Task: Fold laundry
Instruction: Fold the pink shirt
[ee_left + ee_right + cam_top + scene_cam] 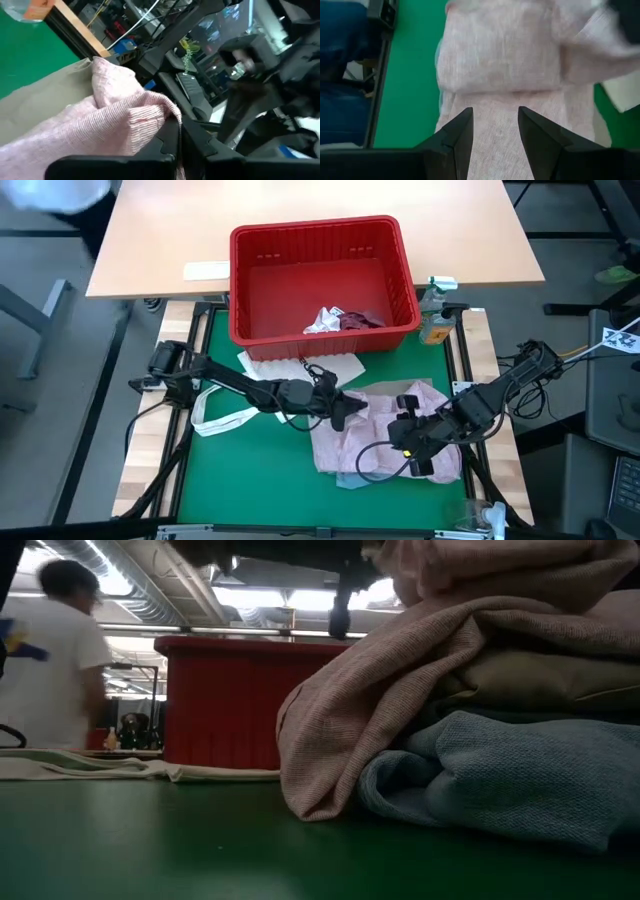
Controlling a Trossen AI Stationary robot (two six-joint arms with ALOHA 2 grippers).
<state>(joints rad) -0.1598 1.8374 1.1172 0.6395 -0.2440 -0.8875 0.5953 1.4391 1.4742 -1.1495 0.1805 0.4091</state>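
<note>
Now we have our left gripper (352,412) at the middle of the green mat (240,470), its fingers pinched tight on a fold of the pink garment (380,442); in the left wrist view the pink cloth (117,120) bunches up right where the two dark fingers meet. Our right gripper (412,442) sits over the right part of the same pile, and in the right wrist view its fingers (457,135) stand partly apart just above the pink fabric (505,65), with nothing between them that we can see.

Most of the laundry lies in one heap on the right half of the mat. From the low view the pile is layered: the pink garment (400,680) draped over the top and down the front, a beige piece (540,675) under it, and a light blue piece (500,775) at the bottom, resting on the mat. A small white piece (324,319) and what looks like a maroon one (362,319) lie inside the red basket (325,238) at the far edge of the mat. A white tote bag (300,367) lies flat just in front of the basket, beside our left arm. A person (50,650) in a white shirt stands in the room behind the table.
</note>
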